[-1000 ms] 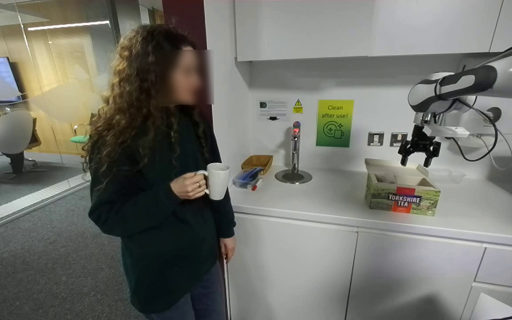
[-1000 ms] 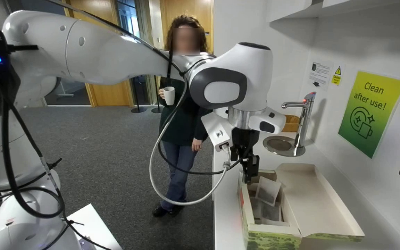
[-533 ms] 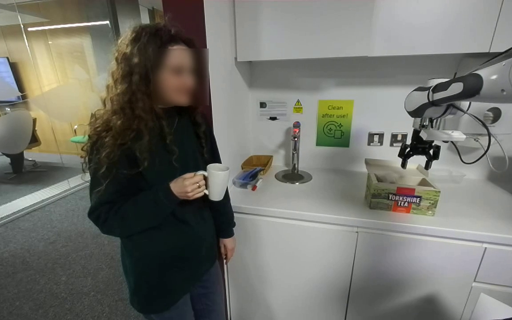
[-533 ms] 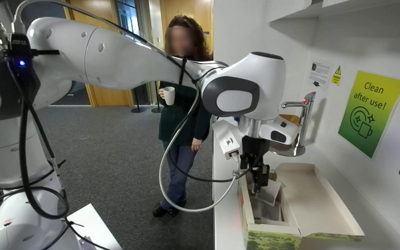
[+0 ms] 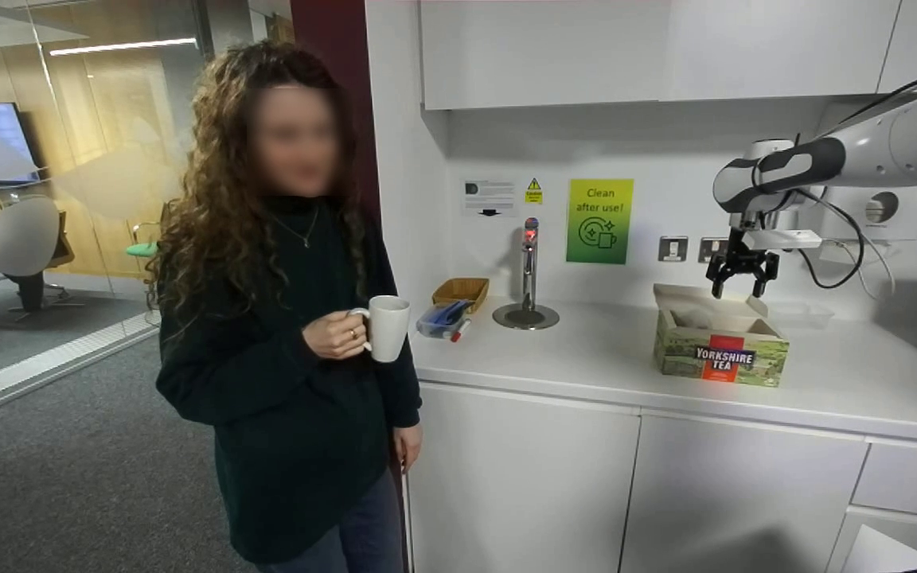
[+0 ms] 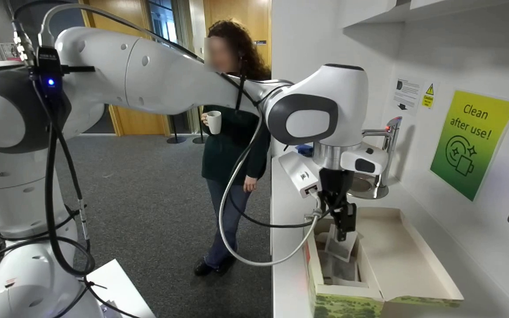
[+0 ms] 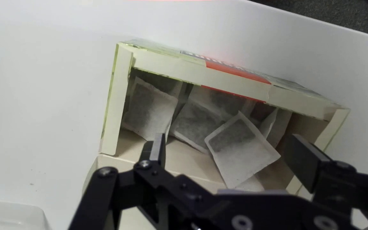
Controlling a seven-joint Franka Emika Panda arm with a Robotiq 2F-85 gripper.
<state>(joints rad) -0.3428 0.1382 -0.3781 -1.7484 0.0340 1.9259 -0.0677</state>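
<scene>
The tea box [image 5: 723, 362] is parked pretty near the front edge of the counter [image 5: 586, 346], lid [image 6: 407, 260] flipped back toward the rear edge. A bunch of loose teabags [image 7: 241, 150] can be seen inside, one lying askew over others. The gripper [image 5: 739, 290] is held right above the open box, fingers [image 7: 303, 161] spread wide apart.

Forearm [image 6: 161, 75] at a gentle slant, end effector [image 5: 739, 289] downward, fingers [image 7: 305, 161] wide apart.
</scene>
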